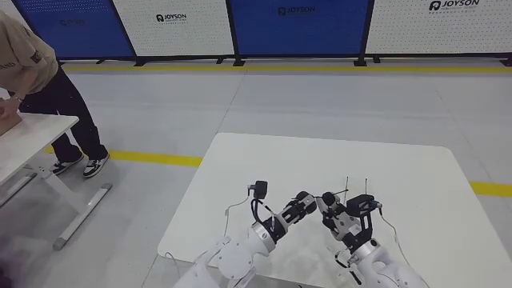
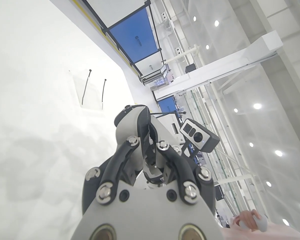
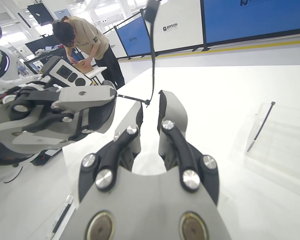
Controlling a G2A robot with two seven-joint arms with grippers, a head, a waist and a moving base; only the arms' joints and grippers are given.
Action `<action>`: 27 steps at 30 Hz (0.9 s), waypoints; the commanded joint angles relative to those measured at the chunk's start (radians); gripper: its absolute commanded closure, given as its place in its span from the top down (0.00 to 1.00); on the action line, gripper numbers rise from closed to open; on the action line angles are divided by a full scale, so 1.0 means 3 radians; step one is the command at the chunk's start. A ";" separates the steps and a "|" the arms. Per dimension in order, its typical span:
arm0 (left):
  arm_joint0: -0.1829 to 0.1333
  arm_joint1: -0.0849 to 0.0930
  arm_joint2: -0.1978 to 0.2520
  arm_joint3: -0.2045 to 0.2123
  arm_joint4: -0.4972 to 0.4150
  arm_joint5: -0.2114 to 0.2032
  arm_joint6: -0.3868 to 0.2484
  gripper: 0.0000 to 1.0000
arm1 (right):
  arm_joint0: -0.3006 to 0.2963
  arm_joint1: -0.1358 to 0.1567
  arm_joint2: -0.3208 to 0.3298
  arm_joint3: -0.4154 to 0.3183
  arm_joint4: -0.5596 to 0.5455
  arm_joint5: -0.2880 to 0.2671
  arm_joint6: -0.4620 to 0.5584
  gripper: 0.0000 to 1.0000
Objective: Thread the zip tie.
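We see the left pincer [image 3: 114,96] clamped on one end of a black zip tie [image 3: 154,58], held in the air above the middle of the worktop [image 1: 320,152]. From that grip the strap runs sideways to a small knuckle at the fingertips of the right pincer [image 3: 151,101]. There it turns upward and ends in a blurred dark lump. The right pincer's fingers stand apart, with the knuckle just beside one fingertip and nothing gripped. We cannot tell whether the knuckle is the tie's head with the strap already through it, or only a sharp bend.

We judge the step in hand to be the right pincer taking hold at that knuckle. To do it well, we would keep the left pincer steady so the strap does not swing. We would close the right fingers on the strap's flat faces, close to the knuckle, since so thin a strap will likely flex away from a push. Any pull should follow the strap's own line.

Two spare ties [image 2: 86,87] rest slanted in a clear tray [image 3: 285,136] near the middle, just beyond the pincers.

As for writing, the partition panels [image 1: 172,16] behind carry a printed logo with a word beside it. The tie and tray show no label.
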 commanded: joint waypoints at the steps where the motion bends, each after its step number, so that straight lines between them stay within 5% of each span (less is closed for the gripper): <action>1: -0.0004 0.0000 0.0002 -0.0002 0.0005 0.0006 0.0001 0.00 | -0.0001 0.0002 0.0008 -0.0004 0.0012 -0.0012 0.0005 0.18; 5: -0.0022 -0.0002 0.0005 0.0002 0.0011 0.0028 -0.0002 0.00 | -0.0002 0.0006 0.0016 -0.0017 0.0018 -0.0032 0.0018 0.15; 8: -0.0037 -0.0002 0.0008 0.0002 0.0039 0.0038 0.0010 0.00 | 0.0002 0.0008 0.0015 -0.0034 0.0013 -0.0032 0.0036 0.00; 15: -0.0049 -0.0003 0.0005 -0.0011 0.0051 0.0022 0.0020 0.00 | 0.0010 0.0010 0.0008 -0.0054 0.0037 -0.0031 0.0091 0.00; 27: 0.0001 0.0015 -0.0024 -0.0065 0.0067 -0.0221 -0.0074 0.00 | 0.0078 0.0008 -0.0002 0.0002 0.0222 -0.0077 0.0227 0.00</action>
